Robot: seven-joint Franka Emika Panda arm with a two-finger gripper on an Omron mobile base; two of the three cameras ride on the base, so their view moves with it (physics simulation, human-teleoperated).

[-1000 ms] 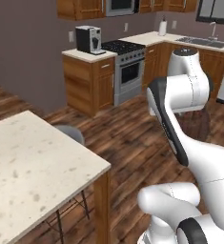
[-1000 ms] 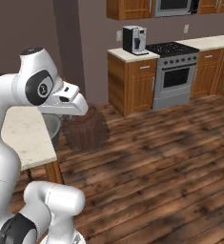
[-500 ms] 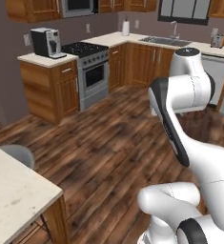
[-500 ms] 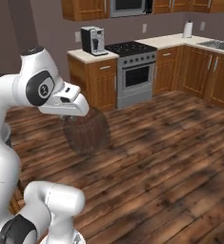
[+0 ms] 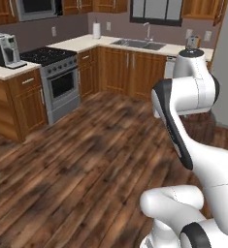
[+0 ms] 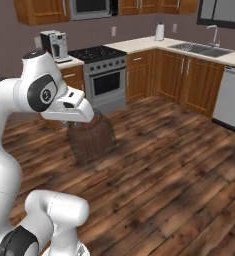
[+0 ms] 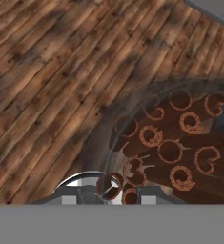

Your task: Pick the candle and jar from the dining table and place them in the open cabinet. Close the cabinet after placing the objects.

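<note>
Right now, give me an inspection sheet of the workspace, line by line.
Surface: wood plank floor ahead of the base.
Job's things: jar hangs under the hand above the floor; hand view shows rolled reddish-brown sticks through its glass.
Clutter: coffee machine and paper towel roll on the counters.
Grippers: gripper appears shut on the jar; fingertips barely visible.
Cables: nothing seen.
Surroundings: stove, sink, microwave, dishwasher, reddish-brown base cabinets.
</note>
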